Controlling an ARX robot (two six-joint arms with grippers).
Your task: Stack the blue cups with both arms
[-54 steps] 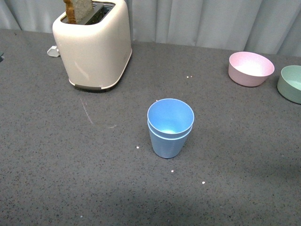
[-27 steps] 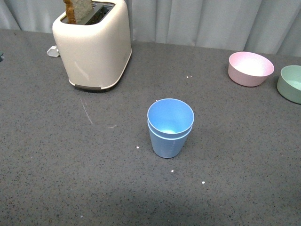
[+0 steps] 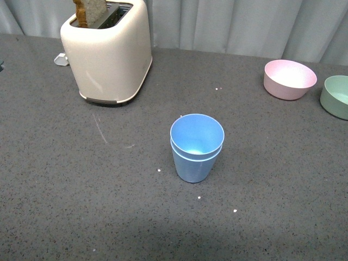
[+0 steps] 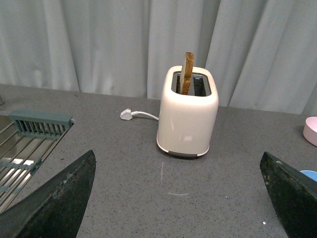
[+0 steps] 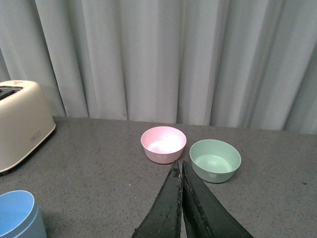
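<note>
Grey curtains hang behind the dark speckled worktop [image 3: 65,206]. Near its middle the blue cups [image 3: 196,147] stand upright, one nested inside the other. A cream toaster [image 3: 107,51] with a slice of toast [image 3: 89,11] sits toward the far left corner; a pink bowl [image 3: 289,79] and a green bowl [image 3: 336,97] rest by the far right edge. The left gripper [image 4: 178,198] has its fingers spread wide; the right gripper [image 5: 181,198] has its fingers pressed together, holding nothing.

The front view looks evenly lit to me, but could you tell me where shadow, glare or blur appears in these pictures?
Front view: soft light, dim band along the near table edge, mild sheen on the toaster. Left wrist view: sharp. Right wrist view: the closed right gripper is slightly soft, bowls sharp.
</note>
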